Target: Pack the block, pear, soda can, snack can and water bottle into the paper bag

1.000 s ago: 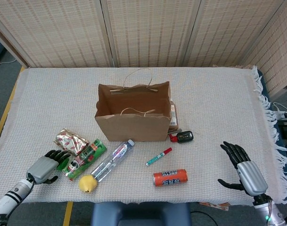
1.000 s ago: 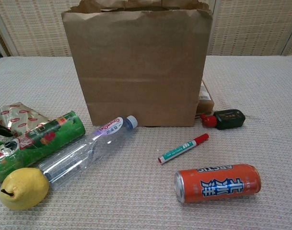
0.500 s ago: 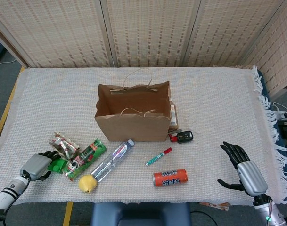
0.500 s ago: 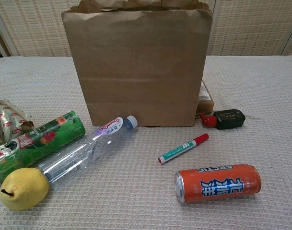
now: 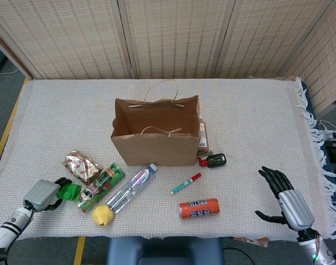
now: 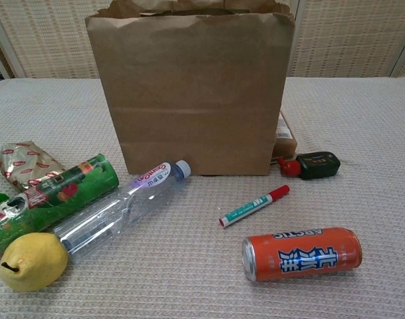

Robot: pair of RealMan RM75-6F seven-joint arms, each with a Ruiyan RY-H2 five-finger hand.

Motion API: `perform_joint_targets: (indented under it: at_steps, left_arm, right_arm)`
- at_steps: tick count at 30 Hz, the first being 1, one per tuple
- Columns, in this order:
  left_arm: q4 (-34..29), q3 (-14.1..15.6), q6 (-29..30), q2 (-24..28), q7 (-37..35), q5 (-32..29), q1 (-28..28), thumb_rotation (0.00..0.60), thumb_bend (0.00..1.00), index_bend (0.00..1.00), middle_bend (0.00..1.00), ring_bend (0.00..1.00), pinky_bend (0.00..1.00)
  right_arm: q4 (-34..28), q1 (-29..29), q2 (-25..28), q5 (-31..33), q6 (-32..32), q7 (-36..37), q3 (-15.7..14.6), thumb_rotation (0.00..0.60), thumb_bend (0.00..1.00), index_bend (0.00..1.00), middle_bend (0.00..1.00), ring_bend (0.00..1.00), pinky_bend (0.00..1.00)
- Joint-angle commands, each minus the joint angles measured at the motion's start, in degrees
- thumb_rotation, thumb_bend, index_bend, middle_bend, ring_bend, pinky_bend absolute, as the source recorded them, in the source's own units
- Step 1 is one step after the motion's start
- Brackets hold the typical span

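Seemingly, left hand (image 5: 42, 193) around block (image 5: 69, 191).

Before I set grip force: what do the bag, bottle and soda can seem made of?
Paper bag: matte brown kraft paper, creased. Water bottle: clear, glossy plastic, see-through. Soda can: likely metal, with a silvery rim and glossy orange print.

on the cloth-covered bench (image 5: 256, 118) we see a green marker with a red cap (image 5: 185, 184) lying near its front. a black and red bottle lies just behind it. a shiny foil snack packet (image 5: 83, 165) lies at the left.
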Motion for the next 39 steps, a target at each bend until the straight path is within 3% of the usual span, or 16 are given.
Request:
perform_joint_targets:
  at_steps: [1,7,10,15,19,21,24,29,34,39]
  left_arm:
    - [0.3,-0.7,1.2,-0.3,0.0,-0.6,0.3,0.600,0.68,0.76,0.75,0.72,0.82]
    - [0.4,-4.0,4.0,0.1,-0.9,-4.1,0.7,0.600,0.68,0.76,0.76,0.73,0.83]
    - [0.5,-8.4,8.6,-0.7,-0.9,-9.1,2.0,0.600,0.68,0.76,0.76,0.73,0.82]
    - [-3.2,-21.8,18.0,-3.8,-5.3,-24.1,3.7,0.600,0.68,0.76,0.76,0.73,0.82]
    - [-10.3,-33.1,18.8,-3.0,-10.6,-35.5,2.2,0.600,0.68,0.76,0.76,0.73,0.82]
    - [-14.2,-37.6,17.7,-1.6,-11.4,-39.9,0.6,0.600,0.69,0.76,0.76,0.73,0.82]
    - [-17.9,-41.1,16.3,-0.5,-9.3,-42.9,-2.7,0.600,0.69,0.76,0.76,0.73,0.81]
    - [-23.1,-42.6,15.1,-1.6,-3.6,-44.3,-9.2,0.600,0.69,0.76,0.76,0.73,0.81]
    - [-26.2,-41.1,14.8,-5.5,4.2,-44.8,-16.7,0.600,0.69,0.76,0.76,0.73,0.81]
    - [-24.7,-38.9,15.0,-11.0,11.2,-45.0,-24.0,0.600,0.69,0.76,0.76,0.73,0.81]
  right_arm:
    - [-0.1,0.0,0.0,0.0,0.0,0.0,0.0,0.600,0.03,0.00,0.00,0.00,0.00]
    - [-0.2,0.0,0.1,0.2,0.0,0.0,0.0,0.600,0.03,0.00,0.00,0.00,0.00]
    - [-0.2,0.0,0.1,0.2,0.1,0.0,0.1,0.600,0.03,0.00,0.00,0.00,0.00]
    - [-0.3,0.0,0.1,0.2,0.2,0.5,0.2,0.600,0.03,0.00,0.00,0.00,0.00]
    - [-0.7,0.3,0.0,0.1,0.0,0.4,0.3,0.600,0.03,0.00,0.00,0.00,0.00]
    - [-0.9,0.3,0.0,0.1,0.0,0.0,0.4,0.600,0.03,0.00,0.00,0.00,0.00]
    - [-1.4,0.5,-0.1,0.2,-0.4,-0.4,0.4,0.600,0.03,0.00,0.00,0.00,0.00]
    - [-1.3,0.5,0.0,0.5,-0.6,-0.3,0.3,0.600,0.03,0.00,0.00,0.00,0.00]
    - [-0.8,0.4,0.4,0.7,-0.8,0.8,0.1,0.600,0.03,0.00,0.00,0.00,0.00]
    - [-0.9,0.7,0.7,0.8,-1.3,1.7,0.0,0.600,0.03,0.00,0.00,0.00,0.00]
